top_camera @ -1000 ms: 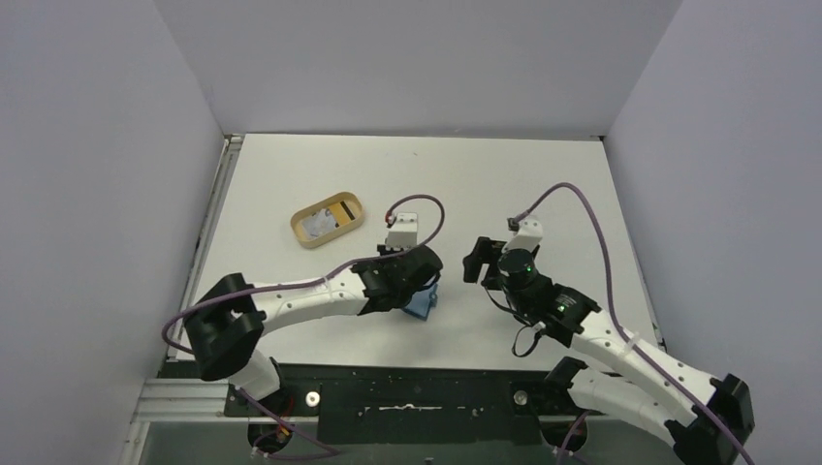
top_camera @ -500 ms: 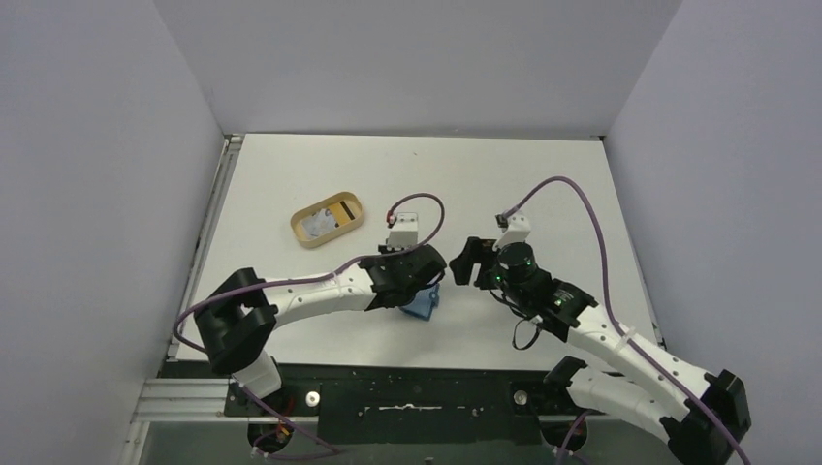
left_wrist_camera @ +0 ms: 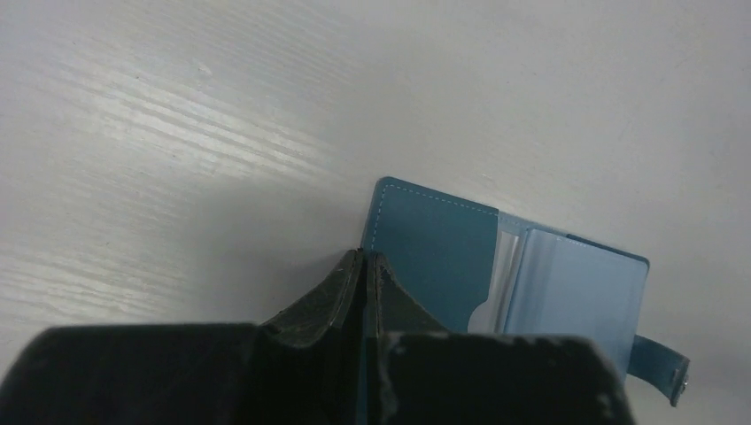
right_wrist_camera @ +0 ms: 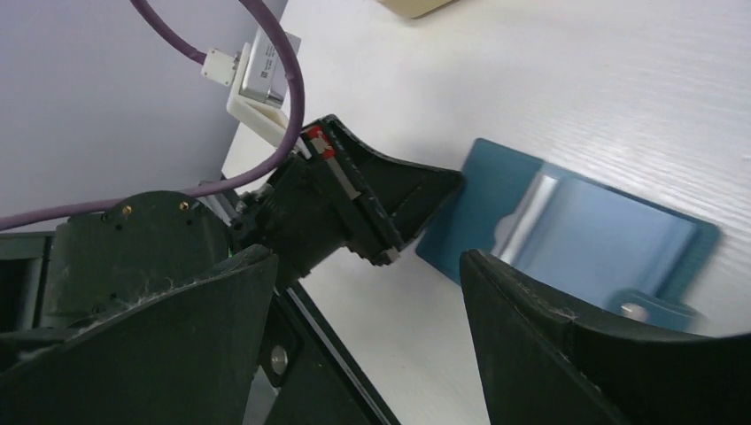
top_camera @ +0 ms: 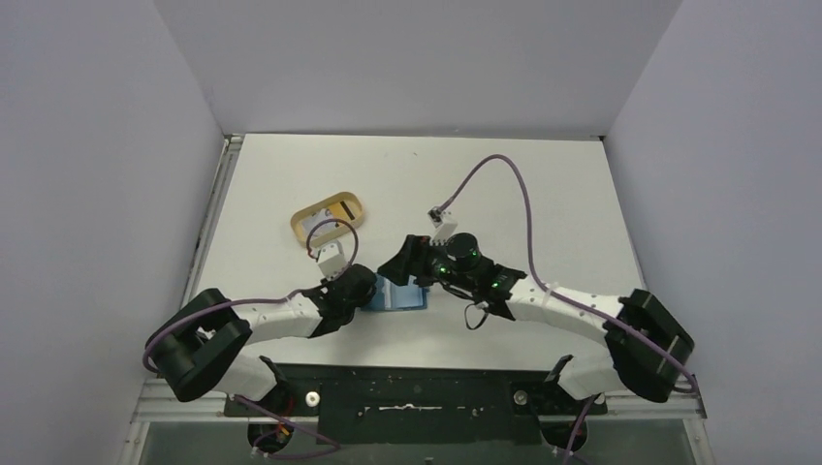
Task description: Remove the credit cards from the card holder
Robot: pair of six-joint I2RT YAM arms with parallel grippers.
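While tight on the card holder (left_wrist_camera: 438, 252) edge, left gripper (left_wrist_camera: 364, 258); right gripper (right_wrist_camera: 367, 261) wide apart above.

Bright even light; soft shadows; wrist views slightly blurred.

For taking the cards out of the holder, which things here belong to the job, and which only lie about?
Belong to the job:
- card holder, lying open
- left gripper, shut on its edge
- right gripper, open, close to it
- tan tray

Only lying about:
- purple cable
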